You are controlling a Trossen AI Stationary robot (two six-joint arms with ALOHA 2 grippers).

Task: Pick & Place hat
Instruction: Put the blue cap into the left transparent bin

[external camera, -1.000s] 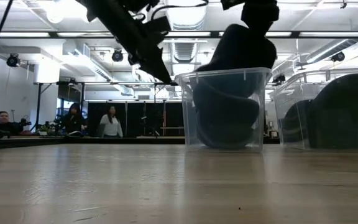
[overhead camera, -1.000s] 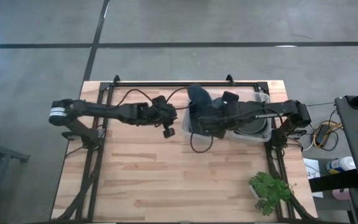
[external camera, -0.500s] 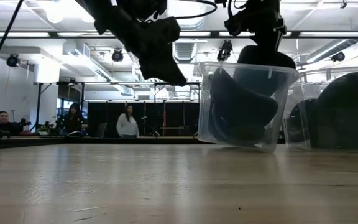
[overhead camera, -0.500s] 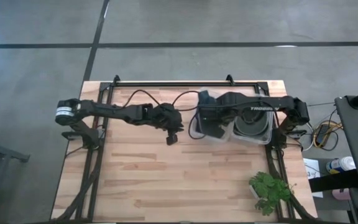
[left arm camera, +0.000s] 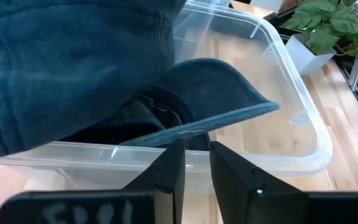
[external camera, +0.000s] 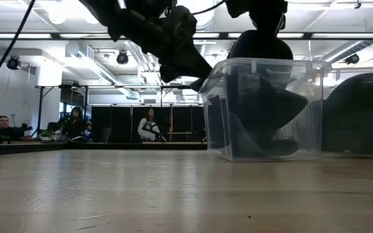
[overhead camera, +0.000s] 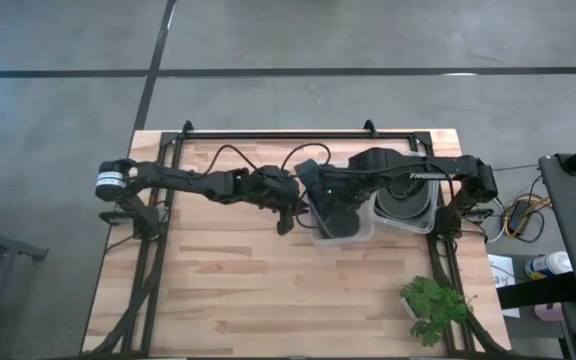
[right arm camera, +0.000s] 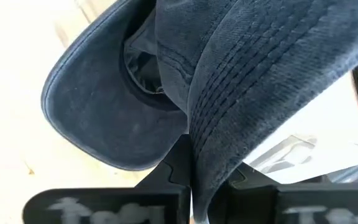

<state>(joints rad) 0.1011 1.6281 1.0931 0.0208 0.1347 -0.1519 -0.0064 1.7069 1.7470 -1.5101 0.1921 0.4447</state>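
Observation:
A dark blue denim hat (overhead camera: 338, 205) stands half out of a clear plastic bin (overhead camera: 356, 236) at the table's middle right. Its brim (external camera: 261, 52) pokes above the bin's rim. My right gripper (overhead camera: 320, 185) is above the bin, shut on the hat (right arm camera: 260, 74). My left gripper (overhead camera: 286, 222) is at the bin's left rim (left arm camera: 291, 118), and its fingers (left arm camera: 169, 171) are a narrow gap apart. I cannot tell whether they touch the rim. My right gripper (right arm camera: 194, 186) pinches the hat's brim between its two fingers, coming from above and pointing down. The hat hangs below the fingers, and its lower part is inside the bin (external camera: 219, 129).
A second clear bin (overhead camera: 423, 215) holding a dark hat stands against the first on its right (external camera: 355, 123). A potted plant (overhead camera: 433, 310) sits at the near right corner. Bare wood lies on the near and left sides. People stand in the room beyond the table (external camera: 149, 126).
The bin has slid toward the table's near edge and a little right. It was tipped up half a second ago and stands flat now. My right gripper has moved the same way with the hat. My left gripper has moved right, up to the bin's rim.

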